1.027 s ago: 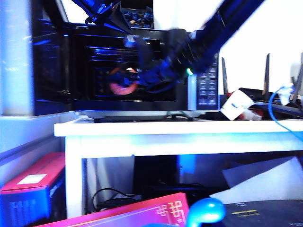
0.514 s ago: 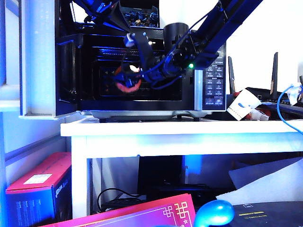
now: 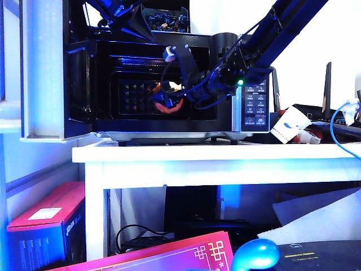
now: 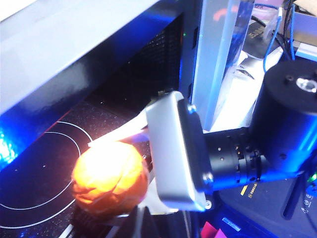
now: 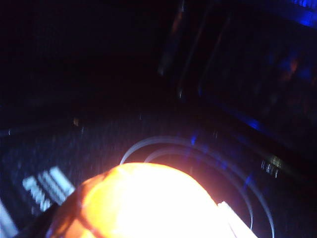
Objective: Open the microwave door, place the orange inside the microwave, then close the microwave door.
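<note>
Inside the microwave [image 3: 169,84], the right gripper [image 3: 164,100] holds the orange [image 3: 167,105] up off the dark floor. The right arm reaches in from the right side of the table view, through the open front. The orange sits between the two fingers. They stand wide apart because the fruit fills the space between them. In the left wrist view the orange [image 4: 110,179] glows bright, with a pale finger [image 4: 119,135] lying along its top. The dark floor of the oven with its thin white ring marks shows under it. In the right wrist view the orange [image 5: 143,203] fills the near part of the picture, and a pale fingertip [image 5: 233,218] shows just beside it. The ring marks lie on the floor past the fruit.

The microwave door [image 3: 45,68] is swung wide open at the left side of the oven. The dark panel of small buttons [image 3: 254,104] is on the right front of the oven.

The left gripper [image 3: 127,17] is up above the top of the microwave, near its left part. Its fingers cannot be seen well enough to tell if they are apart or together, and nothing can be seen in them.

A white paper cup [image 3: 289,125] lies on its side on the white table [image 3: 214,155], right of the microwave.
</note>
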Controlling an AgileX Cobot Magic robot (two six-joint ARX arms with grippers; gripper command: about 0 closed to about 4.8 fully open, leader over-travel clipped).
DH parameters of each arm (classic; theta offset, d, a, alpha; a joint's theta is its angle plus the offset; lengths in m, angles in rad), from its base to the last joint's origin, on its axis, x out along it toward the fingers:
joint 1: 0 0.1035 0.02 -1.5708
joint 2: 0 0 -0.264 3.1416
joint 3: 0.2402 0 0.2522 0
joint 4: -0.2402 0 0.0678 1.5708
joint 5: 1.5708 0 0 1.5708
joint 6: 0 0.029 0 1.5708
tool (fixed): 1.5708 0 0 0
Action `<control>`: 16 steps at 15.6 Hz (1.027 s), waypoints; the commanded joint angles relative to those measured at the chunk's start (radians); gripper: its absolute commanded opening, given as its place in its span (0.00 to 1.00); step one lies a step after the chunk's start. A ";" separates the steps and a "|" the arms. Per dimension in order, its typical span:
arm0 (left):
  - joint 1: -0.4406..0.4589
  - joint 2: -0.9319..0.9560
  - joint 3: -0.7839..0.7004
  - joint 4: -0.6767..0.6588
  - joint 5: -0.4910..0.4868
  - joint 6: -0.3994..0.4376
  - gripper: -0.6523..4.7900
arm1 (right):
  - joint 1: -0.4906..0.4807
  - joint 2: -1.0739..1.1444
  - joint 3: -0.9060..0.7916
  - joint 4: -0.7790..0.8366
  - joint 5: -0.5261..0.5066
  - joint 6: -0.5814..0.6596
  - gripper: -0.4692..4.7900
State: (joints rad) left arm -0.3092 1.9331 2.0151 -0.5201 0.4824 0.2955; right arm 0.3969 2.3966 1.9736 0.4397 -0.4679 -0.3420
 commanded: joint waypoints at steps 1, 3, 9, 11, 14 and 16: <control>0.000 -0.026 0.003 0.005 0.000 0.000 0.11 | 0.002 0.027 0.008 0.055 -0.003 -0.003 0.59; 0.000 -0.027 0.003 0.003 0.001 0.000 0.11 | 0.002 0.044 0.010 0.081 0.000 -0.003 0.59; 0.000 -0.027 0.003 -0.021 0.001 0.000 0.11 | 0.001 0.182 0.315 -0.052 0.002 -0.003 0.59; 0.000 -0.029 0.003 -0.024 0.001 0.000 0.11 | -0.002 0.231 0.392 -0.064 0.008 -0.004 0.59; 0.000 -0.029 0.005 -0.024 0.010 -0.009 0.11 | -0.002 0.274 0.431 -0.066 0.076 -0.003 0.59; 0.000 -0.029 0.006 -0.024 0.011 -0.016 0.11 | -0.002 0.283 0.431 -0.062 0.100 -0.003 0.80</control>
State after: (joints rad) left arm -0.3088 1.9110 2.0155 -0.5461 0.4870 0.2863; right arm 0.3923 2.6858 2.3981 0.3584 -0.3733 -0.3454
